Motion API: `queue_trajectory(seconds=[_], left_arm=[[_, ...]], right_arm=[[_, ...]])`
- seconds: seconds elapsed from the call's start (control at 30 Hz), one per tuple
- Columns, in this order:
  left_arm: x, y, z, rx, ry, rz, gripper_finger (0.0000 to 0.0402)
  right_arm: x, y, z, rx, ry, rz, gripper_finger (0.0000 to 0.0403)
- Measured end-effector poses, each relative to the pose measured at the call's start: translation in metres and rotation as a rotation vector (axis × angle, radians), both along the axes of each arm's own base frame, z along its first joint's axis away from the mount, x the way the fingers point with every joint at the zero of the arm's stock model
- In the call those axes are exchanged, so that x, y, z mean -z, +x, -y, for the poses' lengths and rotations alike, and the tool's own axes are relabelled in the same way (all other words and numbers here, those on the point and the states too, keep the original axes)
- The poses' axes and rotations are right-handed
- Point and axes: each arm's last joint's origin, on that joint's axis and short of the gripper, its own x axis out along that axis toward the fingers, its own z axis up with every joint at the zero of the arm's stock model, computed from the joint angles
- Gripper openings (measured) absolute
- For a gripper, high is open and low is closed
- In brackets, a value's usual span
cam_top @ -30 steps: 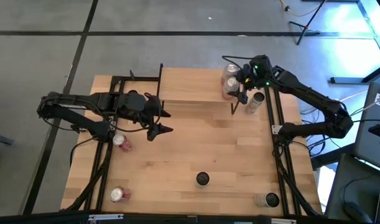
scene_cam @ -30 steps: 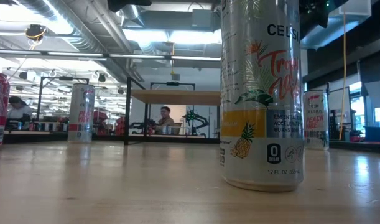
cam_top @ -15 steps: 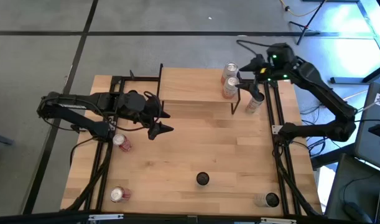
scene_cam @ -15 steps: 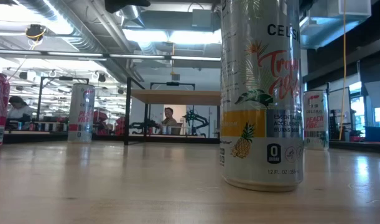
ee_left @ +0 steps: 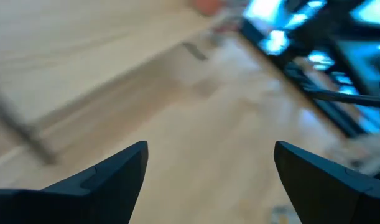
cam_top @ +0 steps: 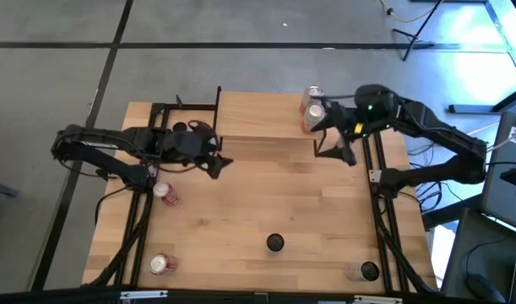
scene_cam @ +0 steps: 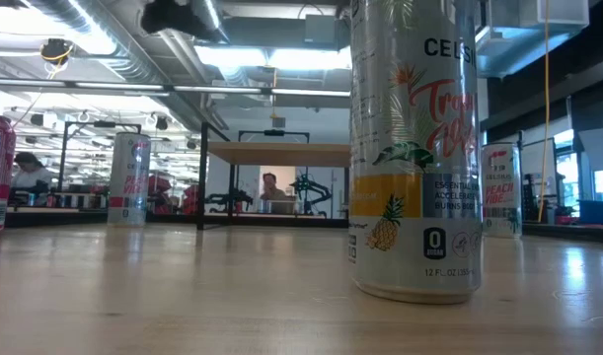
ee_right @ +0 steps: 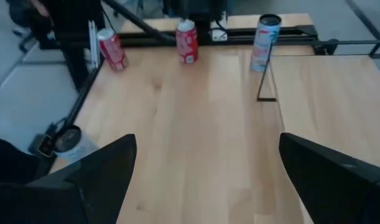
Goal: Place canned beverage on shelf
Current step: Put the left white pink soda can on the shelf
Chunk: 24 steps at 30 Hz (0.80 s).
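The shelf stands at the table's far side; its top board and black legs also show in the low view. Two cans stand on its right end. My right gripper is open and empty, just right of the shelf's right end; its wrist view looks across the table past a shelf leg. My left gripper is open and empty, above the table near the shelf's left end. A white can stands on the table right of the shelf.
Loose cans stand on the table: two red ones at the left, a dark-topped one near the front, which fills the low view, and one at the front right. A white can stands beyond the shelf leg.
My right gripper has drawn away from the cans on the shelf's right end, first up and toward the table's right edge, then toward the near edge beside the shelf. My left gripper has shifted a little toward the far edge. The cans have stayed in place.
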Motion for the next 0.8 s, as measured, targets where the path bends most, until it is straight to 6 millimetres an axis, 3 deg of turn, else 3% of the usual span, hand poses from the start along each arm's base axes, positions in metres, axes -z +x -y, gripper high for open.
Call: queue_trajectory(seconds=[0.2, 0.43, 0.8], left_arm=[[-0.01, -0.03, -0.028, -0.25, 0.02, -0.244, 0.0343], [0.001, -0.068, -0.069, -0.502, -0.035, -0.552, 0.0343], [0.049, -0.089, -0.131, -0.556, -0.223, -0.6, 0.0343]], right_arm=[[0.008, 0.019, -0.008, 0.049, -0.056, -0.043, 0.0385], [0.021, 0.042, -0.003, 0.117, -0.006, -0.098, 0.0385], [0.032, 0.062, 0.002, 0.127, -0.004, -0.111, 0.0385]])
